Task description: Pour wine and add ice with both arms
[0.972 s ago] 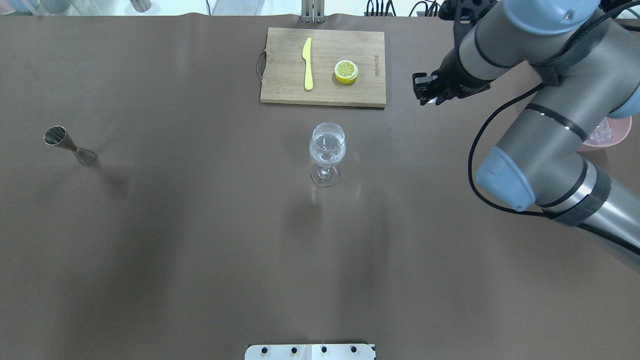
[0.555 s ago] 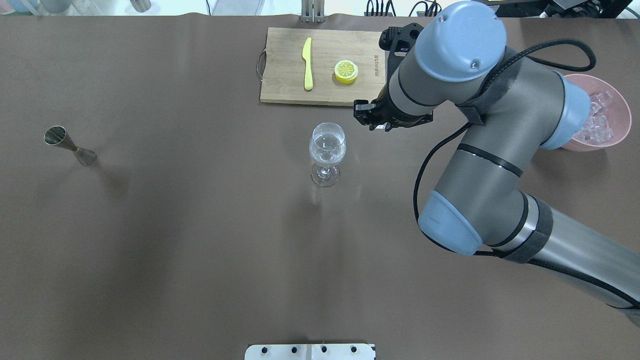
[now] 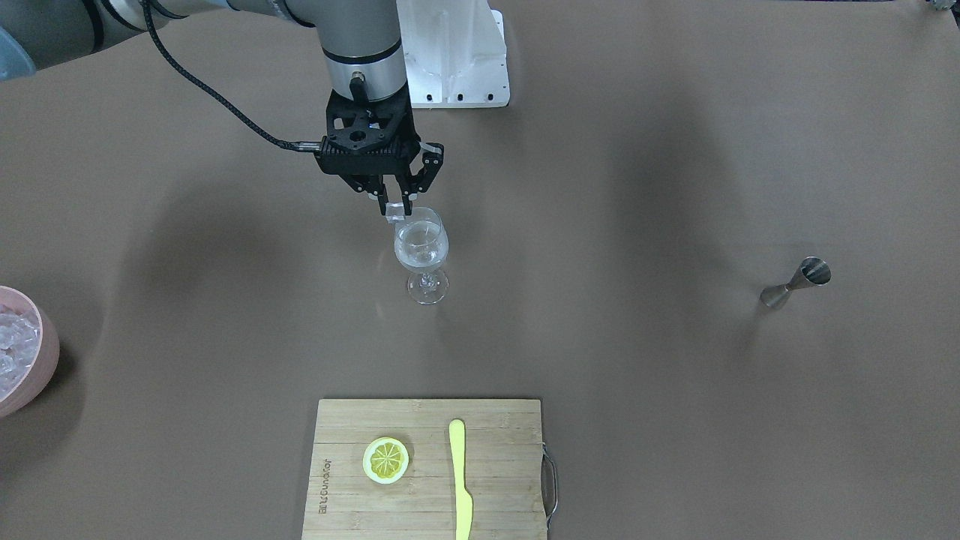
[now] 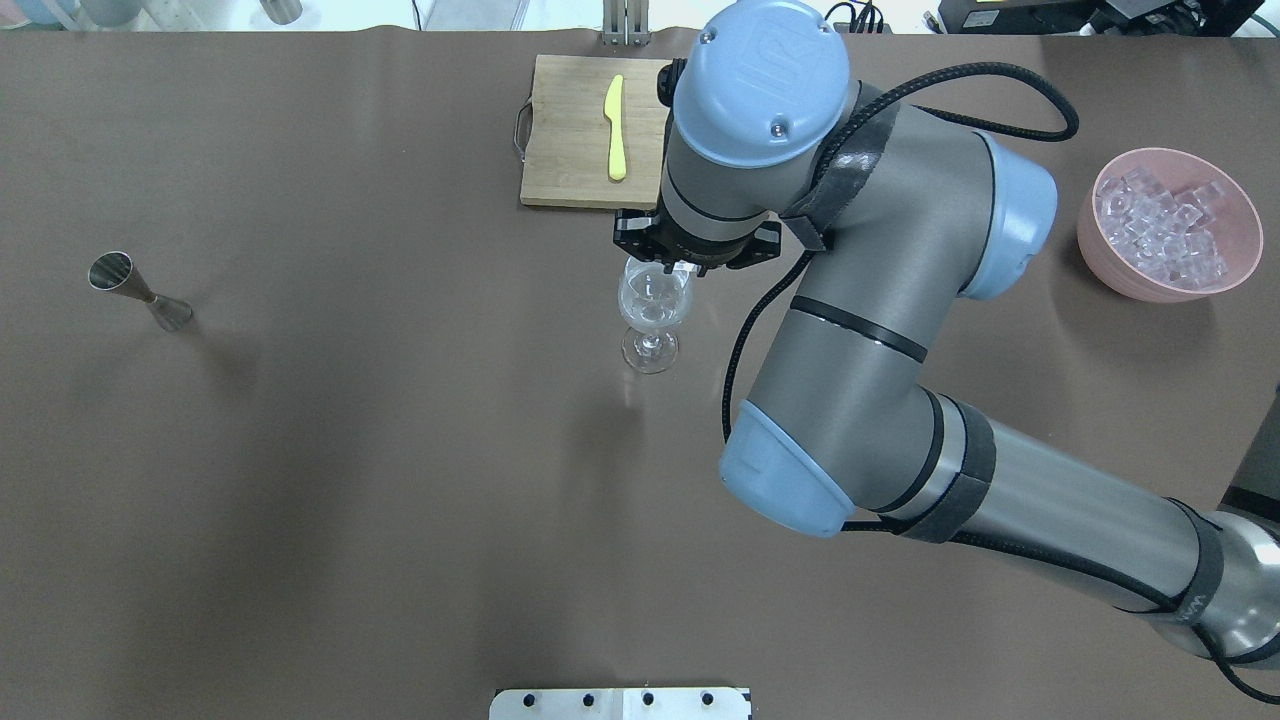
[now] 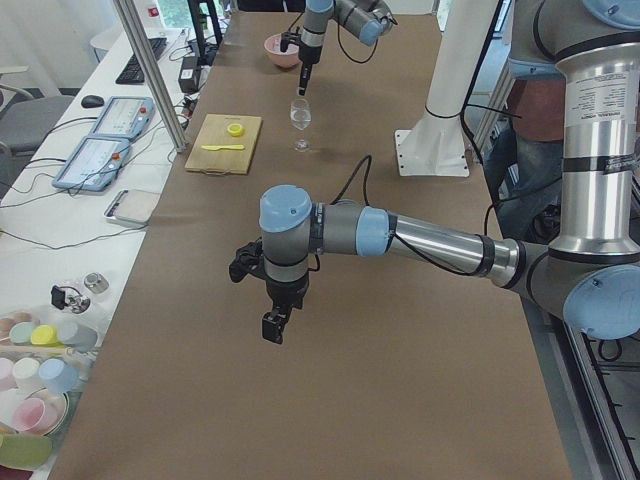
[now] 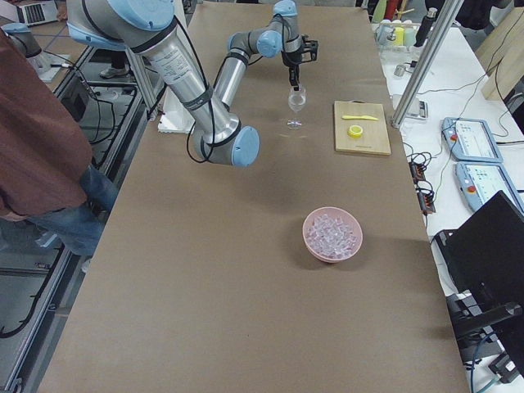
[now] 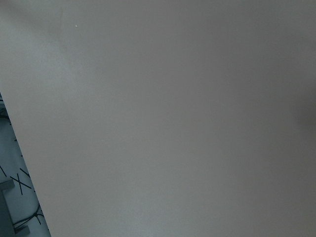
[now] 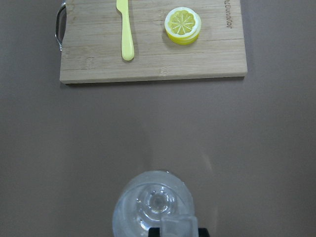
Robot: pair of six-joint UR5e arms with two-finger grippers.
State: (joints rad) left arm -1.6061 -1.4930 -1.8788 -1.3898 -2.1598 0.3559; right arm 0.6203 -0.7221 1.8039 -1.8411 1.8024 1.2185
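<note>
A brown table (image 3: 675,420) carries a bamboo cutting board (image 3: 502,450) at its edge far from the white pedestal (image 3: 457,60). On the board a yellow knife (image 3: 459,480) lies crosswise, and beside it, not touching, a lemon half (image 3: 385,460) sits cut face up. The board's metal handle (image 3: 551,480) is on the side toward a steel jigger (image 3: 793,283), which stands alone, well apart. A clear stemmed glass (image 3: 421,251) stands upright between pedestal and board. A pink bowl (image 4: 1105,262) sits at the opposite end from the jigger. A person in a rust-coloured shirt (image 6: 33,139) stands beside the table
</note>
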